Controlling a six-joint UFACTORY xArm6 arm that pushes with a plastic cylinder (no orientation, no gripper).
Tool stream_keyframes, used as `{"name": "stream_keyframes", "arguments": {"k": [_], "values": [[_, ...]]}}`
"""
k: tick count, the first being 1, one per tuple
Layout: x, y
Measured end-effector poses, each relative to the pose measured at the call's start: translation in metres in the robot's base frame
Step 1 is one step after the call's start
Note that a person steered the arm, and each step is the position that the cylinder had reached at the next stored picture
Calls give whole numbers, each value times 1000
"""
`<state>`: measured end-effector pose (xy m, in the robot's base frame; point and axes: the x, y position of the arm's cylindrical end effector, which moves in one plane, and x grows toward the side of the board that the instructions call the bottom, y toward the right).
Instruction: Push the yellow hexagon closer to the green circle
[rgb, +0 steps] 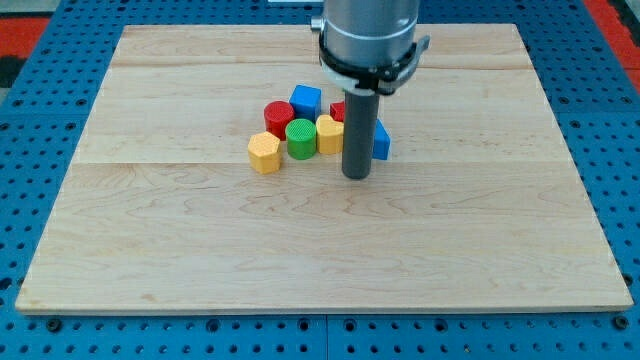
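Observation:
The yellow hexagon (264, 153) lies on the wooden board just left of and slightly below the green circle (300, 138), nearly touching it. A second yellow block (329, 134) sits right of the green circle. A red block (278, 117) and a blue cube (306, 101) lie above them. Another red block (339, 110) and a blue block (381, 141) are partly hidden behind my rod. My tip (357, 176) rests on the board just right of and below the second yellow block, well to the right of the yellow hexagon.
The wooden board (150, 250) lies on a blue perforated table. The arm's grey body (368, 35) hangs over the board's top middle.

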<state>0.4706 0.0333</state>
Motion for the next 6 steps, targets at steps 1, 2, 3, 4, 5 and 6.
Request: {"name": "stream_keyframes", "arguments": {"k": [1, 2, 3, 4, 5, 6], "values": [[27, -50], [23, -136], [-3, -182], [-44, -184], [-45, -166], [-34, -151]]}}
